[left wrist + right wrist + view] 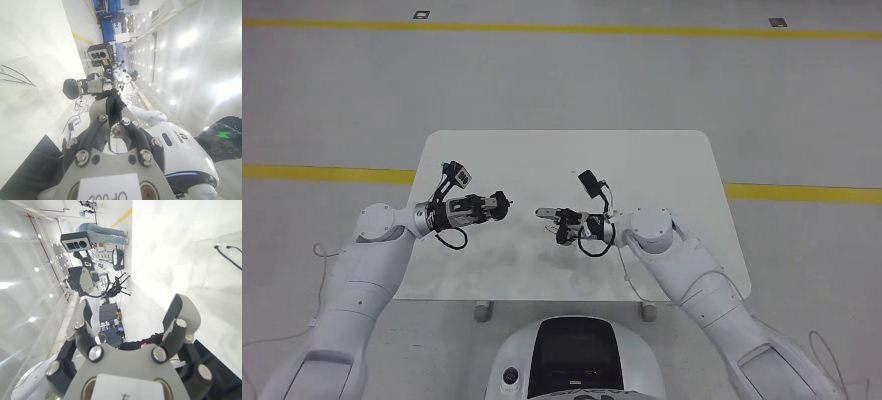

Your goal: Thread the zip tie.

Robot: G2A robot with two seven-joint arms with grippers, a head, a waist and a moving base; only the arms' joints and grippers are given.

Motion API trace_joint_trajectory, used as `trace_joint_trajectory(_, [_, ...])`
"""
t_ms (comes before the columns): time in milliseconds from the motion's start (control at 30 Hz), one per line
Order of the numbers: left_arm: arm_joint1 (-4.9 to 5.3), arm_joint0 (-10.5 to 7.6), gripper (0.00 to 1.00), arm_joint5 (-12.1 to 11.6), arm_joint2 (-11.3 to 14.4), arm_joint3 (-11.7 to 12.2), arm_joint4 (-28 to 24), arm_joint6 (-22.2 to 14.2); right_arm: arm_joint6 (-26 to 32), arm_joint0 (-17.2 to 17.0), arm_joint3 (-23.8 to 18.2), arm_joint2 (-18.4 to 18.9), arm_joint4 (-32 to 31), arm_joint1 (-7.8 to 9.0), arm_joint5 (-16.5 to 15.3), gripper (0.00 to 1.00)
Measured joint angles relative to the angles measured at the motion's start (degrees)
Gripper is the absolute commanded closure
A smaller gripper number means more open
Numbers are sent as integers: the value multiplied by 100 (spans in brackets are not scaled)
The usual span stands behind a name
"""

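Near side first: the table (pixel 542 285) had bare room along its near edge, and both arms hung above its middle, tips facing each other across a small gap. The right gripper (pixel 545 213), a touch nearer, had its fingers (pixel 173 310) spread wide with nothing between them. Opposite it, the left gripper (pixel 500 204) was clenched on a thin black strip, by my read the zip tie (pixel 109 132), its tail trailing back toward the wrist. Spare ties (pixel 226 255) lay flat on the table below. So this looked like the set-up just before threading: the right had to catch the free end and steer it into the head — a fine alignment, since the strip would likely flex. Beyond the grippers the far half of the table lay open, its far edge well apart from either arm.
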Motion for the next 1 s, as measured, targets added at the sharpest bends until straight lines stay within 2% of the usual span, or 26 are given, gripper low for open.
trace_joint_trajectory(100, [0, 0, 100, 0, 0, 0, 0, 0, -140, 124, -213, -98, -510, 19, 352, 0])
trace_joint_trajectory(233, [0, 0, 100, 0, 0, 0, 0, 0, -218, 296, -578, -339, -1295, 27, 1107, 0])
trace_joint_trajectory(300, [0, 0, 100, 0, 0, 0, 0, 0, -200, 356, -614, -461, -1579, 19, 1345, 0])
trace_joint_trajectory(467, [0, 0, 100, 0, 0, 0, 0, 0, 28, 531, -223, -797, -2231, -71, 1330, 0])
trace_joint_trajectory(767, [0, 0, 100, 0, 0, 0, 0, 0, -90, 521, -236, -810, -2295, -83, 1299, 0])
trace_joint_trajectory(900, [0, 0, 100, 0, 0, 0, 0, 0, -86, 599, -378, -1027, -2922, -89, 1330, 0])
trace_joint_trajectory(1000, [0, 0, 100, 0, 0, 0, 0, 0, 14, 740, -283, -1204, -3460, -167, 1333, 0])
